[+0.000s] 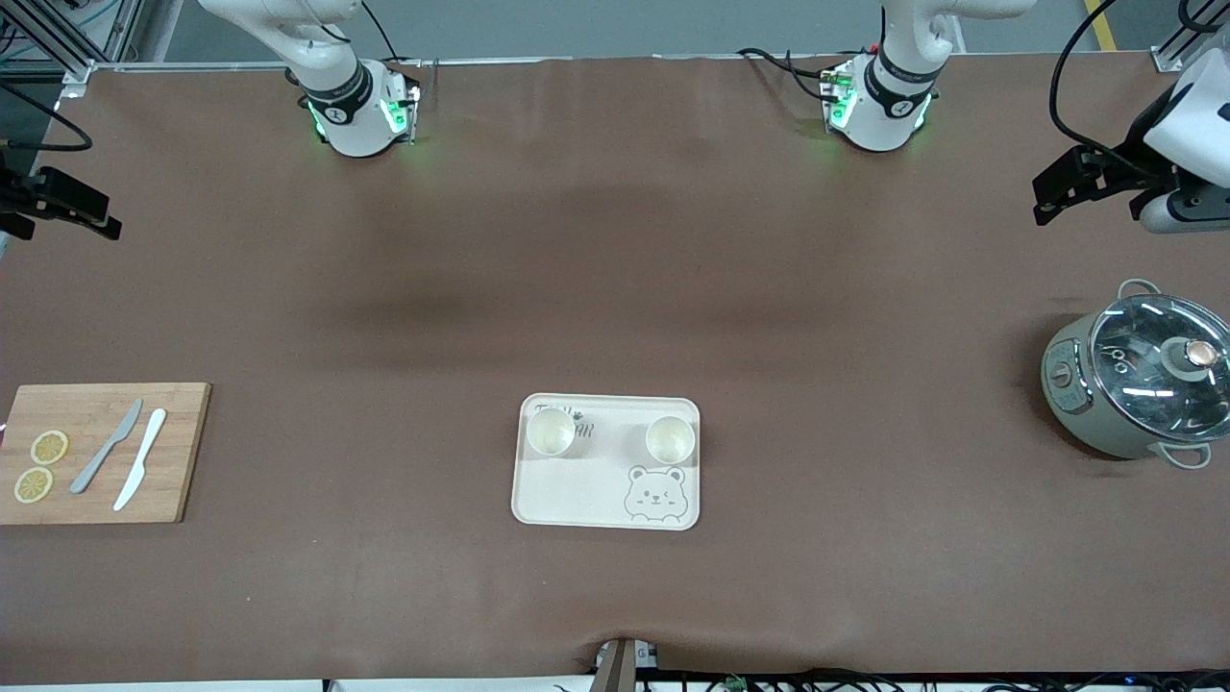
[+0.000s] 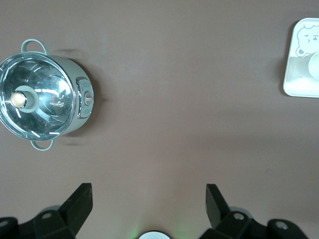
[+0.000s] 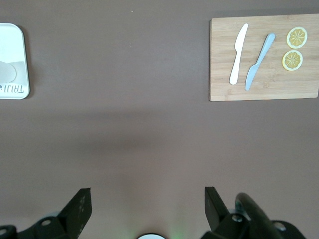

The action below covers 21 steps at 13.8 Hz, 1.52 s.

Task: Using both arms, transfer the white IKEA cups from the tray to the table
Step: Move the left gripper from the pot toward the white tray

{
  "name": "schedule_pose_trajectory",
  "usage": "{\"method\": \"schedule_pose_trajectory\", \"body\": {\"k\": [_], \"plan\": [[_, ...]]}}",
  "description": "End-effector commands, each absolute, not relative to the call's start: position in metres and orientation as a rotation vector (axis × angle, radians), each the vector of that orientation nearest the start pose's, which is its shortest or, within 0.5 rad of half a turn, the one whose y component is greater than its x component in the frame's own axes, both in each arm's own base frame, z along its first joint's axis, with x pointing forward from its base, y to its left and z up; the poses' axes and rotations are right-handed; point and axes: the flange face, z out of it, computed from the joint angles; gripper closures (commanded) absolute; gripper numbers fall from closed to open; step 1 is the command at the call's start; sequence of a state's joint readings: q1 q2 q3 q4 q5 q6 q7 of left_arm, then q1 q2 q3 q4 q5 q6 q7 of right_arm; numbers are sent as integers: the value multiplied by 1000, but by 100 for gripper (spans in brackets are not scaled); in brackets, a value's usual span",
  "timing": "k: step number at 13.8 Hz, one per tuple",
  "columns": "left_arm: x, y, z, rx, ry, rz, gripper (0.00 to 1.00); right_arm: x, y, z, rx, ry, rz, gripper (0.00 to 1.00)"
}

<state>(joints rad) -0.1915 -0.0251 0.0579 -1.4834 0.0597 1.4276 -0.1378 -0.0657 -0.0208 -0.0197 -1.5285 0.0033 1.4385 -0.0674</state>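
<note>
Front view, read from the frame's left edge to its right. At the upper left edge of the frame, the right gripper (image 1: pixel 58 204) hangs in the air over the right arm's end of the surface (image 1: pixel 615 288); its wrist view shows both fingers spread wide with nothing between them. At lower left lies a wooden cutting board (image 1: pixel 101 452) carrying two lemon slices (image 1: pixel 40 465), a grey knife (image 1: pixel 106 447) and a white knife (image 1: pixel 140 458). At lower centre sits the tray (image 1: pixel 607 490), printed with a bear. Both white cups stand upright in its upper half, one cup (image 1: pixel 551 432) toward the right arm's end and the other cup (image 1: pixel 670 439) toward the left arm's end, apart from each other. At the right of the frame stands a grey-green pot (image 1: pixel 1134 380) under a glass lid. At upper right, the left gripper (image 1: pixel 1076 187) hangs in the air over the left arm's end of the surface; its wrist view likewise shows the fingers fully parted and empty.

Progress: judged from this layout, no part of the task is done. Neither cup has left the tray and neither gripper is near one. What is left is the whole sequence for each arm: reach to the tray, grasp the cup on its own side, lift it, and set it on bare surface.
</note>
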Motion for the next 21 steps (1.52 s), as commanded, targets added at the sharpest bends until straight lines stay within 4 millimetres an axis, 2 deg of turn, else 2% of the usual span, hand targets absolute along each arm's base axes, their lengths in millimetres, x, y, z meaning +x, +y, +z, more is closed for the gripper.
{"method": "schedule_pose_trajectory", "body": {"k": [1, 3, 5, 7, 10, 11, 12, 14, 16, 18, 19, 21], "plan": [[524, -64, 674, -3084, 11, 34, 0, 535, -46, 649, -3124, 27, 99, 0], [526, -62, 672, -3083, 6, 39, 0, 535, -47, 649, -3124, 27, 99, 0], [539, -62, 663, -3080, -4, 57, 0, 535, -48, 648, -3125, 27, 102, 0], [553, -65, 640, -3076, -2, 118, 0, 535, -48, 648, -3125, 22, 102, 0], [578, -88, 594, -3052, 25, 196, 0, 535, -48, 648, -3125, 25, 102, 0], [583, -105, 584, -3041, 69, 175, 0, 535, -48, 648, -3125, 25, 102, 0], [590, -113, 571, -3035, 72, 176, 0, 535, -47, 648, -3124, 22, 101, 0], [603, -124, 560, -3069, 67, 117, 0, 536, -47, 647, -3124, 20, 104, 0], [616, -141, 534, -3096, 82, 120, 0, 536, -47, 647, -3123, 20, 106, 0], [624, -180, 506, -3091, 167, 96, 0, 538, -47, 643, -3121, 22, 115, 0], [628, -188, 497, -3100, 137, 83, 0, 538, -47, 643, -3123, 22, 116, 0], [633, -196, 487, -3160, -99, 90, 0, 538, -47, 643, -3123, 22, 116, 0]]}}
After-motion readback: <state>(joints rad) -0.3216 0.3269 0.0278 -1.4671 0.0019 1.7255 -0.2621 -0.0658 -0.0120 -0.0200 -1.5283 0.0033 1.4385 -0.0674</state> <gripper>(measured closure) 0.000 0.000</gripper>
